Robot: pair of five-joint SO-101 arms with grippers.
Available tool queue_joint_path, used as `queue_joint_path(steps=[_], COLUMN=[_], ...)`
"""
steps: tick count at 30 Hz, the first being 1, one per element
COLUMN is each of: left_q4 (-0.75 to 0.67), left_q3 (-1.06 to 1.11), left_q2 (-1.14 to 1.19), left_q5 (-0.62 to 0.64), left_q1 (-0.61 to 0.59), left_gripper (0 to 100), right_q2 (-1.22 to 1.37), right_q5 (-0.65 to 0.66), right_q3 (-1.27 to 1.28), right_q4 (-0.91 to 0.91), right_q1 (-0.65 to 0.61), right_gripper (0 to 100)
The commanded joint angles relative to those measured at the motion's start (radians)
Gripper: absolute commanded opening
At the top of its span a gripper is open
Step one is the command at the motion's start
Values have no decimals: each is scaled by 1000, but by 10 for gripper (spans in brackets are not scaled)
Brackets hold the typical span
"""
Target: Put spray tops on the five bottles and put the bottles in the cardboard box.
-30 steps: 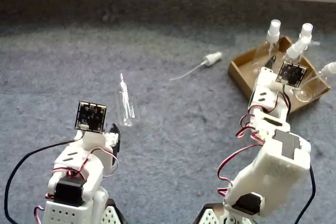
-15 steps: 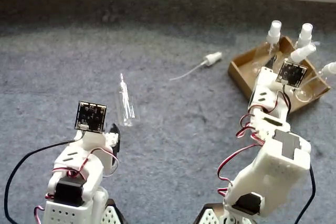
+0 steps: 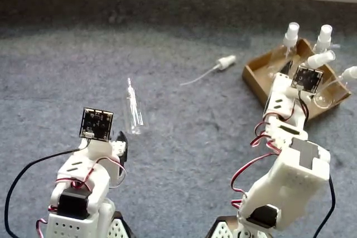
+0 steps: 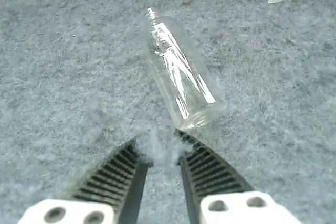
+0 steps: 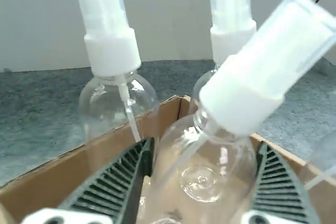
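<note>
One bare bottle (image 4: 181, 77) lies well apart from the cardboard box (image 3: 255, 76), just beyond the narrowly parted left tool (image 4: 157, 145). The loose spray top (image 3: 226, 61) lies nearer the box. Four capped bottles (image 3: 292, 32) are inside, the right tool (image 5: 205, 150) open around a tilted bottle (image 5: 226, 129).

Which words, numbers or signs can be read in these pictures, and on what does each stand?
None can be read.
The cardboard box, the tilted bottle, the bare bottle and the loose spray top carry no print.
The dark boards on the wrists show marks too small to read.
</note>
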Motion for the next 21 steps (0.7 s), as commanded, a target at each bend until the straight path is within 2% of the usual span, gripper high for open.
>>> queue_joint_path(steps=[1, 8, 21], left_q4=[-3, -3, -3], left_q3=[-4, -4, -4], left_q2=[-10, -10, -10], left_q5=[-12, -12, -12], left_q1=[-2, -2, -2], left_gripper=[37, 37, 38], right_q2=[-24, -27, -50], right_q5=[34, 35, 38], right_q3=[-4, -15, -16], right_q4=[-28, 160, 226], right_q1=[-1, -1, -1], right_gripper=[271, 271, 271])
